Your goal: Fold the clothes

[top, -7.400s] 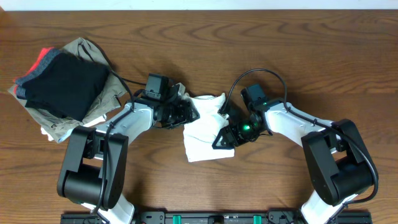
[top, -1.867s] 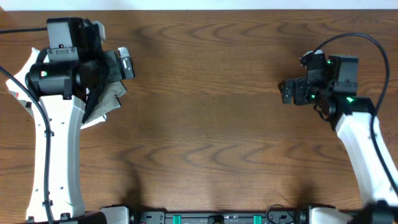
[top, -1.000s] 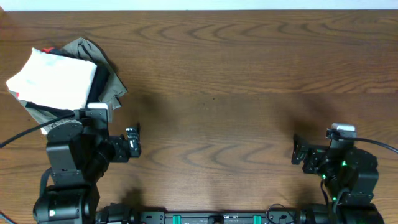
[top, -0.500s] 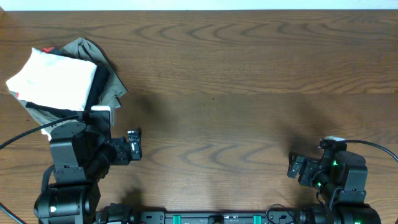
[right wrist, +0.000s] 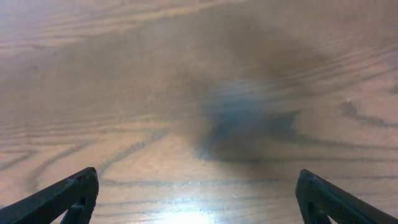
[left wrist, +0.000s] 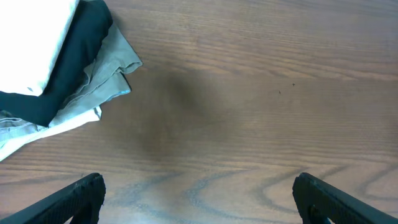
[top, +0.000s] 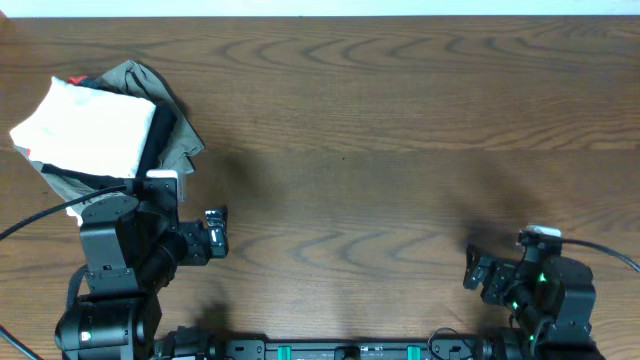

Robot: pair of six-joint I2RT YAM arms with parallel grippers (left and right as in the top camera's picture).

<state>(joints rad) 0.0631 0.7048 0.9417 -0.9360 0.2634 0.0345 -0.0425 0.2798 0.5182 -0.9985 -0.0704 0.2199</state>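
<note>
White garment (top: pixel 88 125), folded into a neat rectangle, lies on top of the pile of clothes at the far left of the wooden table (top: pixel 380 120), close to the back edge. Under it a black garment (top: pixel 166 128) shows as a dark band along its right side, and a khaki garment (top: pixel 150 78) spreads out from beneath both toward the back and right. A sliver of a red garment (top: pixel 75 81) peeks out at the back corner of the white one. The left wrist camera catches the same pile in its upper left corner, white over black over khaki.

Just in front of the pile the left arm is drawn back to the near edge, a black cable (top: pixel 40 222) curling off to its left. The left gripper (top: pixel 215 232) points out over bare wood, well apart from the pile. In its wrist view the two dark fingers (left wrist: pixel 81 196) sit in opposite bottom corners, so the jaws are spread wide with nothing between them.

The middle of the table is plain wood grain with soft shadows.

Over at the near right the right arm is tucked back too, with the right gripper (top: pixel 475 272) well above the wood. Its wrist view shows one finger in each bottom corner, jaws spread wide and holding nothing, only blurred wood and a dark shadow ahead
</note>
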